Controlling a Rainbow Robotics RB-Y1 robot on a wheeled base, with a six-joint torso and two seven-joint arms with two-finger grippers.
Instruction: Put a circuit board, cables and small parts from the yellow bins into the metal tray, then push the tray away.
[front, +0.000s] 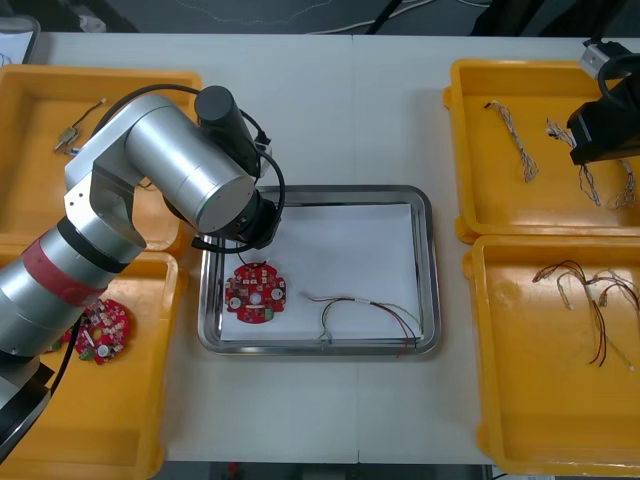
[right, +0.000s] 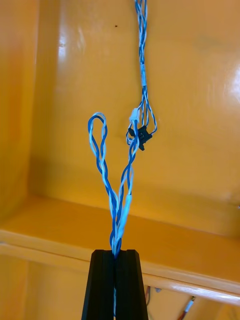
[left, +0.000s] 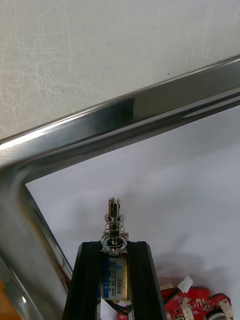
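Over the light table (front: 330, 120), left fingers (left: 90, 280) pinch a small metal part (left: 114, 235), right fingers (right: 102, 285) a cable (right: 117, 200).

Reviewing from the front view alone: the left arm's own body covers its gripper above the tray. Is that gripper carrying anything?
Observer: Yes. The left gripper is shut on a small metal part with a spring at its tip, above the metal tray's white inside, near a corner.
Operator: Is it clear of the board there?
Observer: The red circuit board lies just beside that gripper; whether they touch I cannot tell.
Operator: And the right gripper over the far bin?
Observer: The right gripper is shut on a twisted blue and white cable, which loops up over the yellow bin's floor.
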